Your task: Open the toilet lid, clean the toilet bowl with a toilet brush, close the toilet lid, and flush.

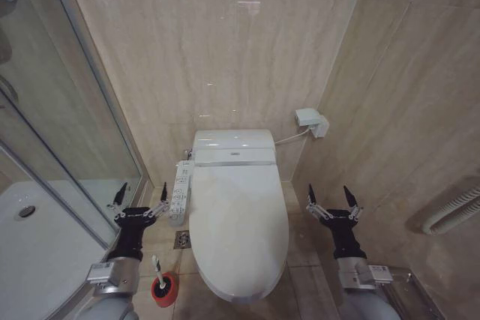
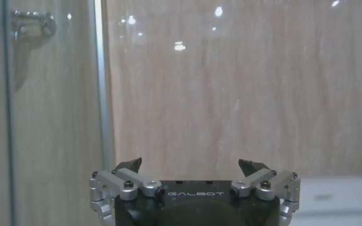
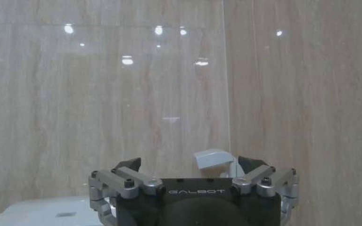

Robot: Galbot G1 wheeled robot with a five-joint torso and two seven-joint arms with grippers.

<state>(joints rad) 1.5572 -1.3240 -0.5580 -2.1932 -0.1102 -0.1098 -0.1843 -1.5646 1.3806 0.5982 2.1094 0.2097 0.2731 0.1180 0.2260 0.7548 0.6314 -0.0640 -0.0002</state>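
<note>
The toilet lid (image 1: 238, 226) is down, a glossy white oval covering the toilet bowl, which is hidden under it. The toilet brush (image 1: 158, 269) stands with its thin white handle up in a small round red holder (image 1: 164, 289) on the floor left of the toilet. My left gripper (image 1: 141, 194) hangs open above the floor to the toilet's left, just behind the brush, and points at the back wall (image 2: 190, 165). My right gripper (image 1: 333, 196) is open too, to the right of the toilet, holding nothing (image 3: 191, 165).
A white side control panel (image 1: 180, 191) with buttons juts out on the toilet's left. A glass shower enclosure (image 1: 52, 148) closes the left side. A white wall box (image 1: 311, 121) with a hose sits to the right of the tank (image 1: 232, 148). Tiled walls stand close behind and at the right.
</note>
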